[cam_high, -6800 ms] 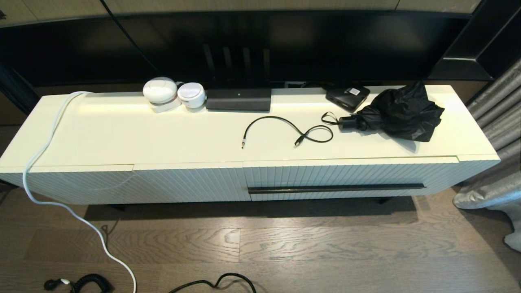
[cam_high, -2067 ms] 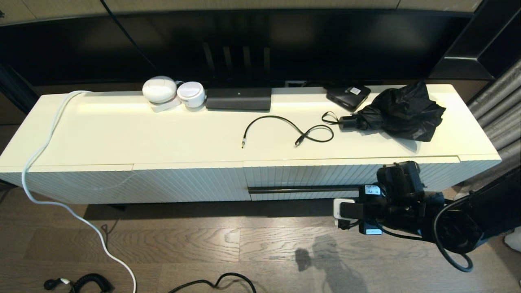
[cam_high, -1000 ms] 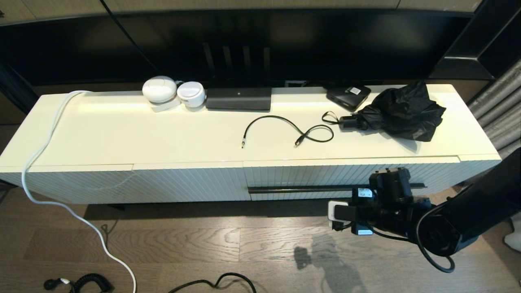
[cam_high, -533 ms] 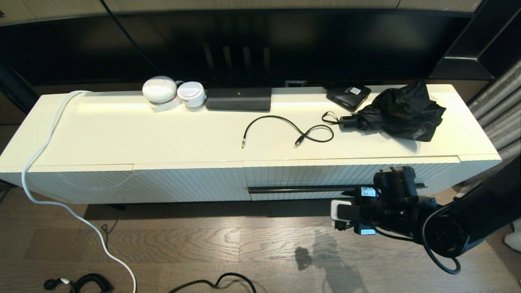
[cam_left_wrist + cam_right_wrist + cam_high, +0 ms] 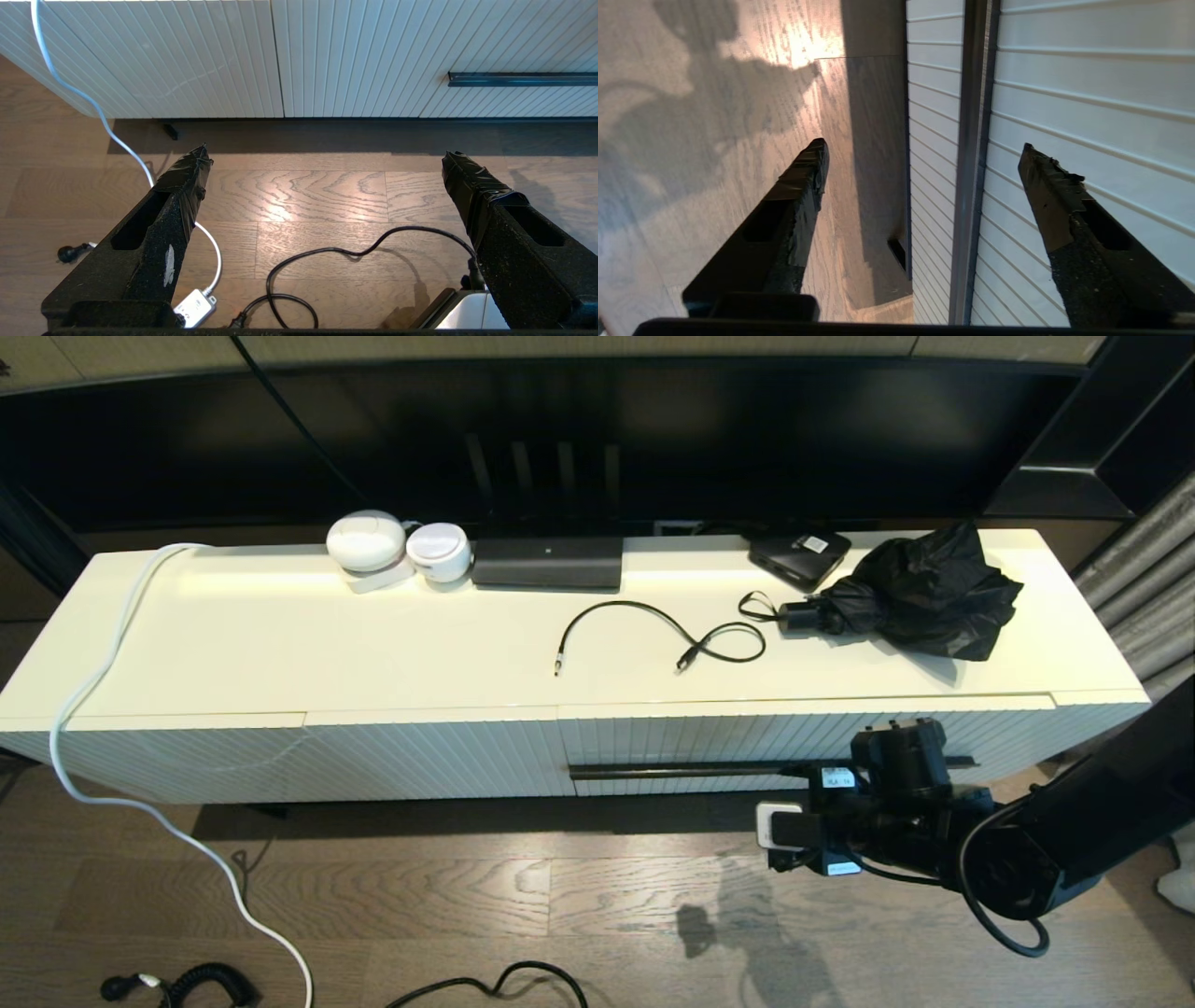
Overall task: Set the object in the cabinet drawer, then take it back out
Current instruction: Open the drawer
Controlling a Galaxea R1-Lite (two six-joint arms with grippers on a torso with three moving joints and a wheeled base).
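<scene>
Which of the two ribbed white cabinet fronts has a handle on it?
The right-hand ribbed white drawer front: a long thin black bar handle runs across it, with the right hand open beside the bar. The left ribbed white front is plain.

right arm (image 5: 1074, 840): black, looped black cable, white labels | gripper fingers (image 5: 798, 196): black, taped tips

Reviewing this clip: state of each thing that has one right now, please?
cabinet drawer: shut.
bar handle: ungripped, lined up between the open fingers.
right gripper: open, empty, at the handle.
left gripper: open, empty, parked over the floor.
umbrella: folded, lying on the cabinet top.
</scene>
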